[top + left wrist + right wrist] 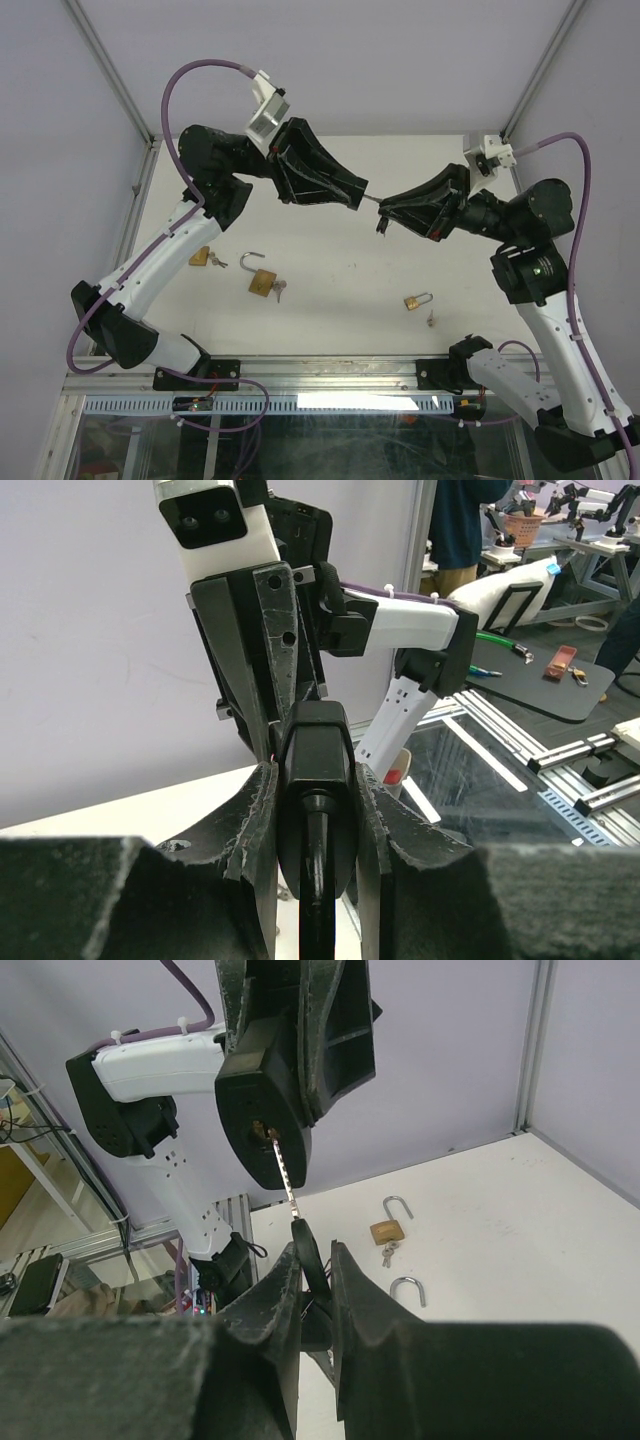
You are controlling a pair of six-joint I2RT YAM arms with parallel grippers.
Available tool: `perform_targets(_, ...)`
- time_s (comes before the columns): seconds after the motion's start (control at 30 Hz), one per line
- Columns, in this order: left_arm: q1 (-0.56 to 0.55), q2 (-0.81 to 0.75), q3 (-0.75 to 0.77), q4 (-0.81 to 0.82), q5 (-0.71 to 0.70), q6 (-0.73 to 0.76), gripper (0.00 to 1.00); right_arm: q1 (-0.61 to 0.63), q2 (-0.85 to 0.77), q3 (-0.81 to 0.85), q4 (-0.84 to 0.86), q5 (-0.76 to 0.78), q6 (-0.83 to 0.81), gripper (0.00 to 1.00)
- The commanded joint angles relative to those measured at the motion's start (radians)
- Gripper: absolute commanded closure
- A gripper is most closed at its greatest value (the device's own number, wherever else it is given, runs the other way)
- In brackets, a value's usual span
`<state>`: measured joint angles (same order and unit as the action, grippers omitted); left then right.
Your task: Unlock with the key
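A black padlock is held in the air over the table, with my left gripper shut on its body; the shackle points back toward the wrist. In the right wrist view the padlock's keyhole end faces me. A silver key blade runs from that keyhole down to a black key head, which my right gripper is shut on. From above, the left gripper and the right gripper meet tip to tip above the table's middle, joined by the key.
On the white table lie a brass padlock with an open shackle and keys, another brass padlock with keys at the left, and a small brass padlock with a loose key at the right.
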<state>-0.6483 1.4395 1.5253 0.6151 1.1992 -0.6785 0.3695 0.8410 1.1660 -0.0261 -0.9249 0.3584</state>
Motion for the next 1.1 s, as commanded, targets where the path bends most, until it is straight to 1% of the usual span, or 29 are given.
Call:
perform_targets(0.0,-0.01,-0.04,0.019,0.015,-0.075,0.032,1.0,0.011,0.006,0.015,0.043,-0.019,0.001,1.0)
perform_targets(0.1,-0.01,-0.043,0.013,0.004,-0.08,0.045,1.0,0.014,0.001,0.013,0.037,-0.04,-0.005,1.0)
perform_targets(0.23,-0.011,-0.044,0.011,-0.005,-0.073,0.052,1.0,0.017,0.001,0.035,-0.024,0.018,-0.035,1.0)
perform_targets(0.47,-0.011,-0.059,-0.024,-0.146,-0.076,0.202,1.0,0.022,0.02,0.092,-0.158,0.097,-0.106,1.0)
perform_targets(0.5,-0.014,-0.06,-0.025,-0.175,-0.081,0.225,1.0,0.024,0.024,0.101,-0.173,0.107,-0.114,1.0)
perform_targets(0.6,-0.021,-0.072,-0.023,-0.357,-0.126,0.377,1.0,0.028,0.036,0.13,-0.201,0.117,-0.137,1.0)
perform_targets(0.63,-0.021,-0.075,-0.027,-0.389,-0.149,0.403,1.0,0.029,0.044,0.137,-0.212,0.109,-0.144,1.0)
perform_targets(0.67,-0.021,-0.077,-0.029,-0.393,-0.164,0.405,1.0,0.031,0.055,0.149,-0.232,0.105,-0.153,1.0)
perform_targets(0.77,-0.028,-0.077,-0.028,-0.385,-0.137,0.417,1.0,0.042,0.075,0.167,-0.306,0.115,-0.201,1.0)
perform_targets(0.83,-0.027,-0.073,-0.024,-0.424,-0.133,0.435,1.0,0.045,0.082,0.176,-0.35,0.092,-0.257,1.0)
perform_targets(0.9,-0.026,-0.072,-0.021,-0.449,-0.123,0.446,1.0,0.045,0.116,0.216,-0.475,0.057,-0.357,1.0)
perform_targets(0.97,-0.014,-0.082,-0.045,-0.369,-0.098,0.402,1.0,0.044,0.145,0.254,-0.612,0.038,-0.458,1.0)
perform_targets(1.03,0.001,-0.093,-0.078,-0.271,-0.081,0.34,1.0,0.045,0.152,0.257,-0.655,0.004,-0.501,1.0)
perform_targets(1.07,0.002,-0.093,-0.076,-0.277,-0.077,0.343,1.0,0.045,0.152,0.25,-0.655,0.004,-0.501,1.0)
